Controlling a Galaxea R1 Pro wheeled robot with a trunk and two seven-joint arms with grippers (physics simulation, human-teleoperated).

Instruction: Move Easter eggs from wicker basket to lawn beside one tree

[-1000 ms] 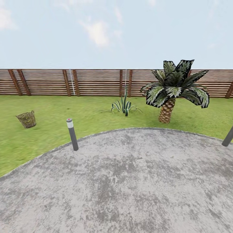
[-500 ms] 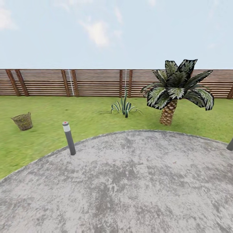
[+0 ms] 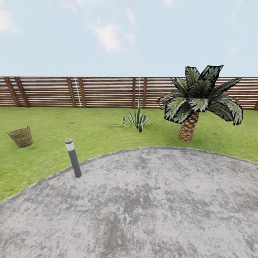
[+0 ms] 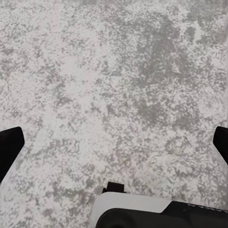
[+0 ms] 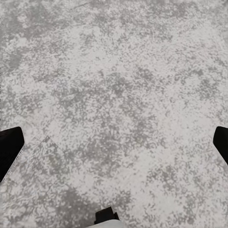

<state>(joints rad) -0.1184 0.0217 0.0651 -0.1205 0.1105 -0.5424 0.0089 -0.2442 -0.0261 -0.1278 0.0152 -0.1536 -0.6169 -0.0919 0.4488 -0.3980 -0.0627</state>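
Far left: wicker basket (image 3: pixel 20 137) on lawn (image 3: pixel 100 132), contents unclear; left pincer (image 4: pixel 114 147) wide; right pincer (image 5: pixel 114 147) wide

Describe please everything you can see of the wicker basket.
The wicker basket is brown, woven of twigs, and bucket-shaped, wider at the rim than at the base. A small loop handle stands up at its right rim. It sits upright on the lawn, far left in the head view, touching nothing else. Its inside cannot be made out.

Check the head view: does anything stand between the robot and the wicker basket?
Partly. A grey bollard stands at the patio's edge, slightly right of the line to the wicker basket; beyond lies open lawn.
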